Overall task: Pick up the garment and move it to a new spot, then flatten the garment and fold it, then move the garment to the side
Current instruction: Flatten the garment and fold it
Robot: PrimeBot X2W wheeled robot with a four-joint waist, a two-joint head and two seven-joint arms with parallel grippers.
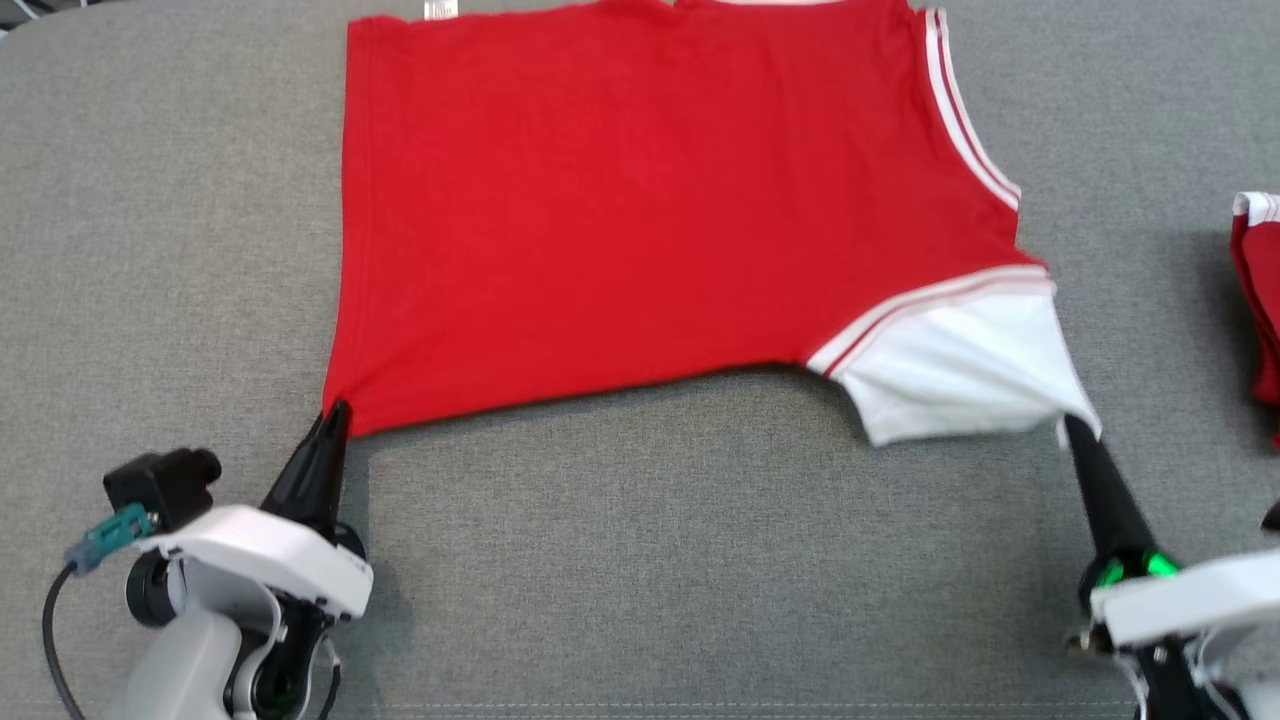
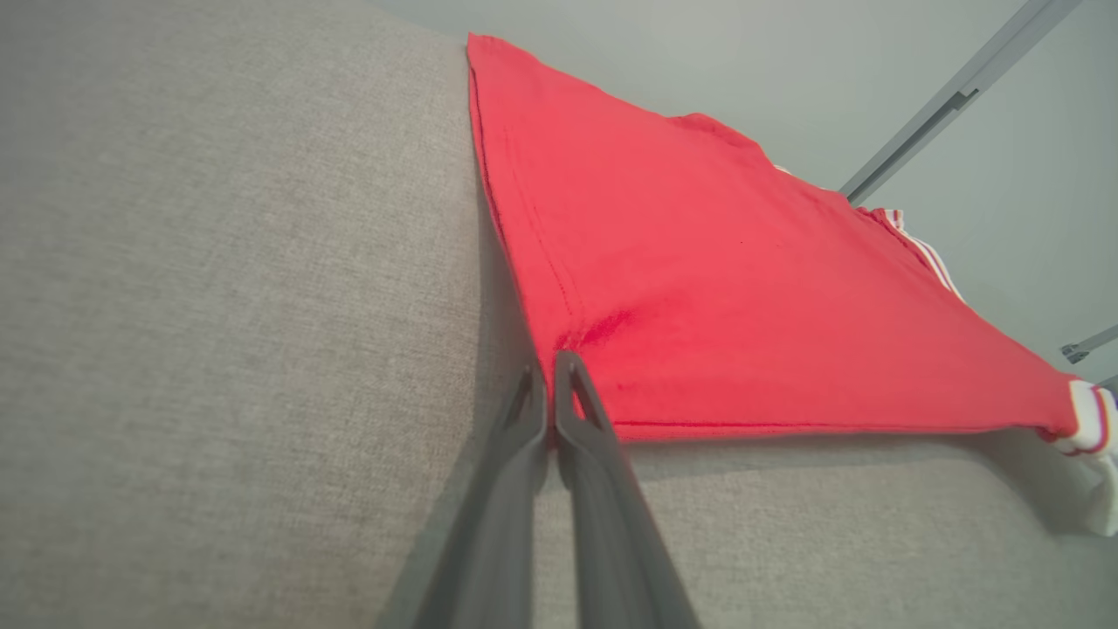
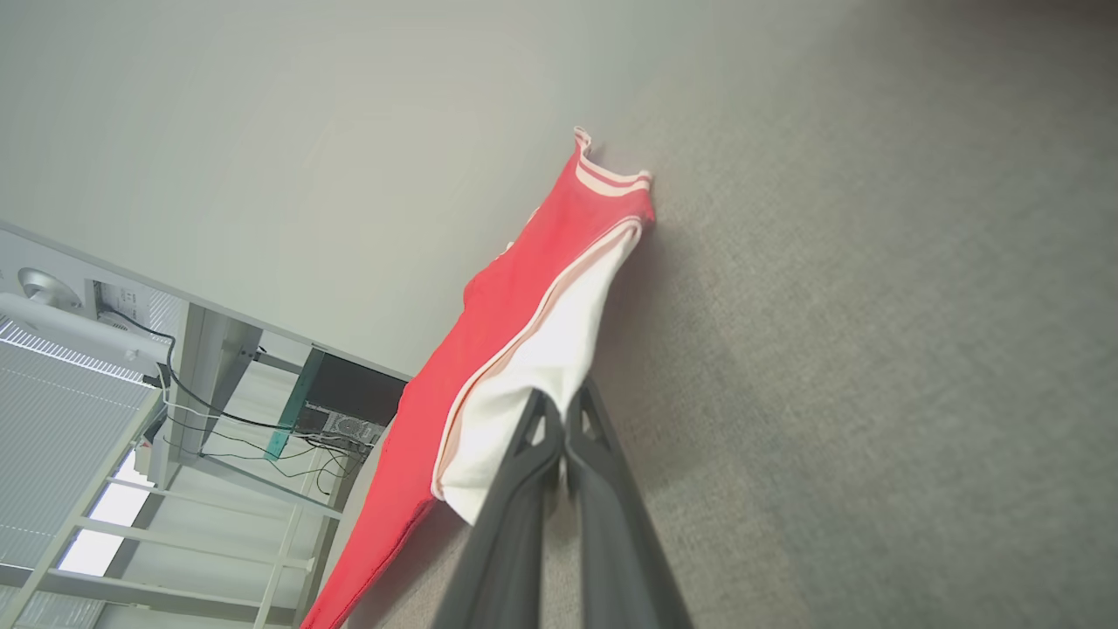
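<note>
A red garment (image 1: pixel 640 200) with white sleeves and striped trim lies spread on the grey fabric table (image 1: pixel 640 560). My left gripper (image 1: pixel 333 412) is shut on its near left hem corner, seen close in the left wrist view with the red garment (image 2: pixel 725 297) stretching away from the left gripper (image 2: pixel 548 371). My right gripper (image 1: pixel 1070 425) is shut on the tip of the white sleeve (image 1: pixel 960 370). In the right wrist view the right gripper (image 3: pixel 559 406) pinches the white sleeve (image 3: pixel 541 367), and the garment's near edge is lifted slightly off the table.
Another red and white piece of clothing (image 1: pixel 1260 290) lies at the table's right edge. Beyond the table's far edge in the right wrist view stand a desk frame with cables (image 3: pixel 262 411) and a shelf.
</note>
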